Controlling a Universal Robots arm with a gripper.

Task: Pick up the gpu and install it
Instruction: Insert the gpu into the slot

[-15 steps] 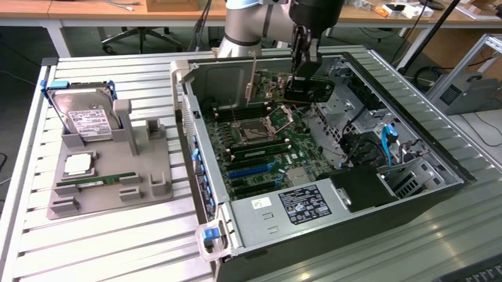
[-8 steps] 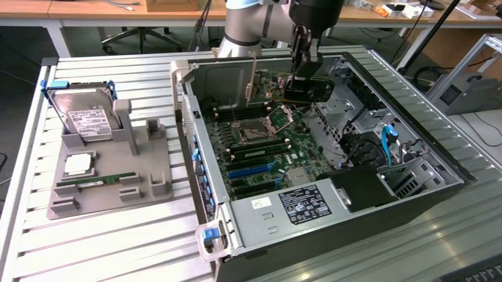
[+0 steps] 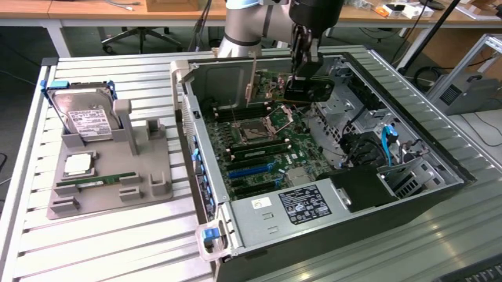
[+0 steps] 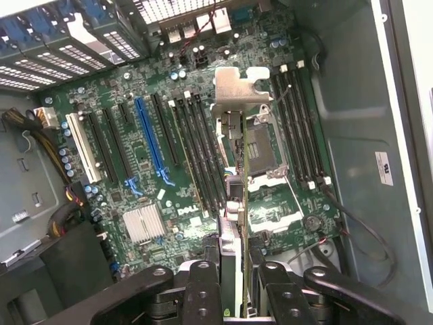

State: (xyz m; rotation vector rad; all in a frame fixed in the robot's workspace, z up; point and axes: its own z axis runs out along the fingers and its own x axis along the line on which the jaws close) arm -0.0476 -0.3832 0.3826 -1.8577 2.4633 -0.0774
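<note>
Over the motherboard (image 4: 145, 159) inside the open case (image 4: 352, 101), jaws clamp the upright gpu (image 4: 235, 145).

We see an open computer case (image 3: 368, 232) lying on a slatted metal surface (image 3: 117, 252); inside it sits a green motherboard (image 4: 118, 196) with a blue slot (image 4: 150, 142) and a silver heatsink (image 4: 143, 223); on the exterior view's left, a grey holder (image 3: 110, 200) carries a hard drive (image 3: 84, 120), a memory stick (image 3: 98, 181) and a square chip (image 3: 79, 164).
</note>
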